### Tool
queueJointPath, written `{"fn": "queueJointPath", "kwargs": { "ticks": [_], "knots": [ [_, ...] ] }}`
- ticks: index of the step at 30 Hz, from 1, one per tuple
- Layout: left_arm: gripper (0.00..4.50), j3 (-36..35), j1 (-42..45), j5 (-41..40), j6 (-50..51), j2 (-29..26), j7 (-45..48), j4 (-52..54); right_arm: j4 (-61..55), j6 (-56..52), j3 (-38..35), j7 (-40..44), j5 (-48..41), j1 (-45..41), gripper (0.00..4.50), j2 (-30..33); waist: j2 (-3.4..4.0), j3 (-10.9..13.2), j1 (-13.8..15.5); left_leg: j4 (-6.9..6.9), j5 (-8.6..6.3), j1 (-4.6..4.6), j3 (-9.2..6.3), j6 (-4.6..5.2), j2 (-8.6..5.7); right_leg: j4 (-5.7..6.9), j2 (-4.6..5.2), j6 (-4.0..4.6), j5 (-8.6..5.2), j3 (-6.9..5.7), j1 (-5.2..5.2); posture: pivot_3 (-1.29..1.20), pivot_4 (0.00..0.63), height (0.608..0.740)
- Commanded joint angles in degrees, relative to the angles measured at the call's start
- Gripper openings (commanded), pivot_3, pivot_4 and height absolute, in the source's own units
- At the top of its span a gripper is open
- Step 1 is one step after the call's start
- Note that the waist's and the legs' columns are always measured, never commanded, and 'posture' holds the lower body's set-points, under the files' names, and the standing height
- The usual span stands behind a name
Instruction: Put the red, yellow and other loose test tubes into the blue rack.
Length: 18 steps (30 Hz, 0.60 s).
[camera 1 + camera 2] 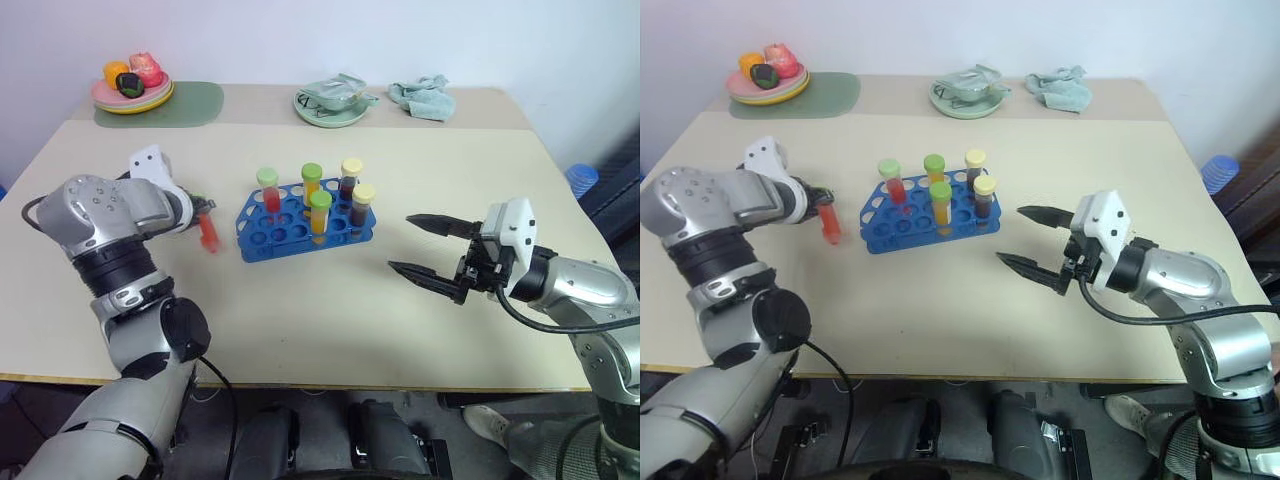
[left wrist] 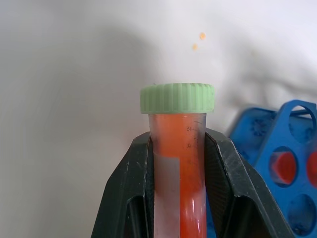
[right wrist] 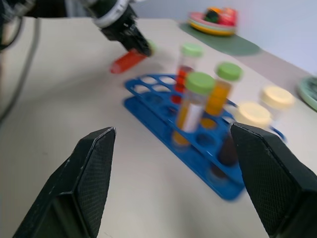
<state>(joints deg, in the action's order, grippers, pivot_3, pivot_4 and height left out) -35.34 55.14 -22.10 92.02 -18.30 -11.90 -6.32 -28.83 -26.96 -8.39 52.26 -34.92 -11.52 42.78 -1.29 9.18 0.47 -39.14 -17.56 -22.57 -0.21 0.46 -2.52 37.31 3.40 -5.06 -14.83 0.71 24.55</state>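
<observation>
The left gripper (image 2: 178, 163) is clamping a red tube (image 2: 179, 173) with a green cap, just left of the blue rack (image 1: 300, 232); its faint graduation marks are unreadable. The right gripper (image 1: 428, 256) is hovering wide open and empty right of the rack, which is holding five tubes.

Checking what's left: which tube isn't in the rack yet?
The red tube with the green cap, clamped in the left gripper beside the blue rack. The other five stand upright in its holes.
</observation>
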Motion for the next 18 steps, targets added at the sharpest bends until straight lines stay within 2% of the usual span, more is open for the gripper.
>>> {"fn": "queueJointPath", "kwargs": {
  "ticks": [1,3,4,5,6,8,10,12,17,18],
  "knots": [
    [0.77,4.73,-2.13,-4.22,0.48,-3.66,5.15,6.53,0.22,1.2,0.44,1.96,-0.96,-1.76,3.78,0.25,0.0,0.0,0.07,0.0,0.0,0.0,0.0,0.0,0.0,-0.01,0.01,0.0,0.0,0.0,0.0,0.0,0.15,0.74],
    [0.77,8.49,-4.62,-6.57,-0.02,-6.98,10.83,11.97,1.08,1.34,0.43,2.22,-0.65,-2.22,3.78,0.13,0.0,0.01,0.08,0.0,0.0,0.0,0.0,0.0,0.0,-0.02,0.01,0.0,0.0,0.0,-0.01,0.0,0.15,0.74],
    [0.77,8.38,-6.54,-9.34,-4.24,-7.35,15.9,15.39,1.37,1.53,0.38,2.32,-0.43,-2.15,3.78,0.11,0.0,0.0,0.07,0.01,0.0,-0.02,-0.01,0.0,0.0,-0.05,0.01,0.01,0.0,0.0,0.0,0.0,0.15,0.74],
    [0.77,7.65,-9.24,-13.0,-14.72,-6.58,25.61,19.99,1.56,1.77,0.37,2.31,-0.13,-1.95,3.78,0.04,0.02,0.0,0.09,0.02,0.0,-0.02,-0.01,0.0,0.0,-0.07,0.02,0.01,0.0,0.0,0.0,0.0,0.15,0.74],
    [0.77,9.14,-13.16,-11.82,-25.9,-7.54,31.31,24.9,1.66,2.0,0.36,2.15,0.14,-1.69,3.78,-0.09,0.04,0.0,0.15,0.02,-0.01,-0.02,-0.01,0.0,0.0,-0.07,0.04,0.01,0.0,0.0,-0.02,0.0,0.15,0.74],
    [0.77,10.4,-16.62,-13.55,-33.26,-7.71,37.81,28.1,1.72,2.4,0.29,1.67,0.59,-1.16,3.78,-0.36,0.04,0.0,0.18,0.06,-0.01,-0.03,-0.01,-0.01,0.01,-0.17,0.08,0.04,-0.01,-0.02,-0.03,0.0,0.15,0.74],
    [0.77,11.42,-17.84,-14.18,-36.5,-7.31,39.62,27.58,1.69,2.93,0.16,1.41,0.97,-0.54,3.78,-0.46,0.06,-0.01,0.28,0.05,-0.01,-0.03,-0.01,0.0,0.01,-0.2,0.08,0.04,-0.01,-0.03,-0.06,0.0,0.15,0.74],
    [0.77,13.0,-19.49,-12.46,-46.83,-5.11,42.56,26.62,1.06,3.22,-0.61,0.41,1.16,0.71,3.78,-0.69,0.12,-0.04,0.23,0.03,-0.01,0.03,-0.01,0.02,0.01,-0.19,0.08,0.04,0.0,-0.03,-0.12,0.0,0.15,0.74],
    [0.77,17.76,-20.9,-7.42,-63.8,-1.81,46.01,17.81,-0.13,4.18,-2.03,-3.38,2.37,4.56,3.78,-2.04,0.13,-0.05,0.18,0.03,-0.02,0.08,0.0,0.06,0.02,-0.16,0.07,0.04,0.0,-0.03,-0.17,0.0,0.15,0.74],
    [0.77,18.61,-21.62,-5.49,-70.92,-0.48,47.52,15.18,-0.82,3.74,-2.19,-4.6,2.34,5.57,3.78,-2.57,0.12,-0.05,0.21,0.02,-0.02,0.08,0.01,0.08,0.02,-0.16,0.07,0.04,0.0,-0.02,-0.17,0.0,0.15,0.74]
  ]
}}
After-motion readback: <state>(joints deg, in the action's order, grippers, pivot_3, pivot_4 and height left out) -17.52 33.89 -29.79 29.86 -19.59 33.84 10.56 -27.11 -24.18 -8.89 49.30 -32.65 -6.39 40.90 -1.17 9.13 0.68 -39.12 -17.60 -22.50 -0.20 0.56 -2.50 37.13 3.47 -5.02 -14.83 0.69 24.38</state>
